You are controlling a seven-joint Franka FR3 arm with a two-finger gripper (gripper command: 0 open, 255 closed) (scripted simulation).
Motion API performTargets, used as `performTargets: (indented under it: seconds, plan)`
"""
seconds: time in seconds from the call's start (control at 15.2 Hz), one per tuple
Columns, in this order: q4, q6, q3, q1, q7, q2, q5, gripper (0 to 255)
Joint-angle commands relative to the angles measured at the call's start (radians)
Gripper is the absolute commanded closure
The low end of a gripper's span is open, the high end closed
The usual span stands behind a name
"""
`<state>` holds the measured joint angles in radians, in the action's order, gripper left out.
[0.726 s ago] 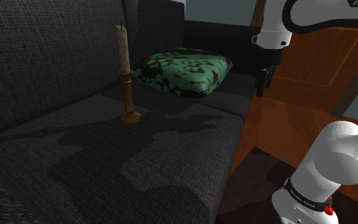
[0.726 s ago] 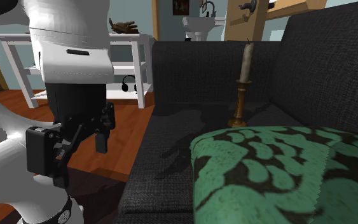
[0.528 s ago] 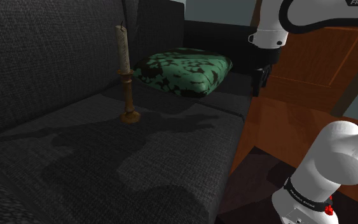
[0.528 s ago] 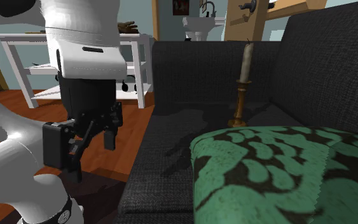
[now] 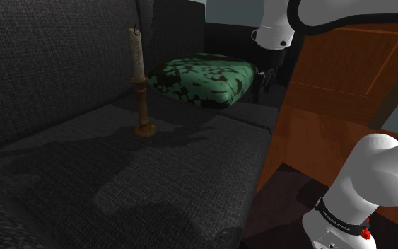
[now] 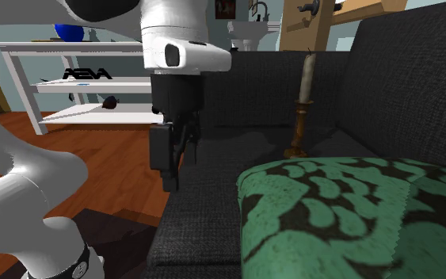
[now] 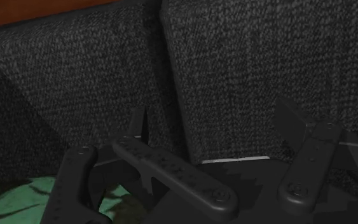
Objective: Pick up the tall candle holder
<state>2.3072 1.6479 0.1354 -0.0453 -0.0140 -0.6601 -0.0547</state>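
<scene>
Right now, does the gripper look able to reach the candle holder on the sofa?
Probably yes: the candle holder stands upright on open sofa seat. The gripper hangs beside the green cushion, which it may need to pass over.

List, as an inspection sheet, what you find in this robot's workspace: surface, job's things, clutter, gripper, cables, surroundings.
Surface: dark grey fabric sofa seat, with shadows across it.
Job's things: tall candle holder, brown, standing upright on the seat near the backrest, with a pale candle in it; nothing touches it.
Clutter: green and black patterned cushion lying on the seat beyond the holder.
Gripper: gripper open and holding nothing, near the cushion and well apart from the holder.
Cables: nothing seen.
Surroundings: white shelf unit, wooden floor, washbasin behind the sofa.
</scene>
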Motion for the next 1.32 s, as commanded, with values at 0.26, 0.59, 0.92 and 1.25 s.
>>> performTargets:
  seconds: [0.26, 0.59, 0.92, 1.25]
  plan:
    - [-0.124, 0.079, 0.101, -0.025, -0.088, 0.132, 0.005, 0]
    - [-0.245, 0.129, 0.184, -0.034, -0.162, 0.249, -0.024, 0]
    - [-0.388, 0.157, 0.269, -0.042, -0.243, 0.378, -0.087, 0]
    - [-0.556, 0.158, 0.356, -0.058, -0.334, 0.524, -0.190, 0]
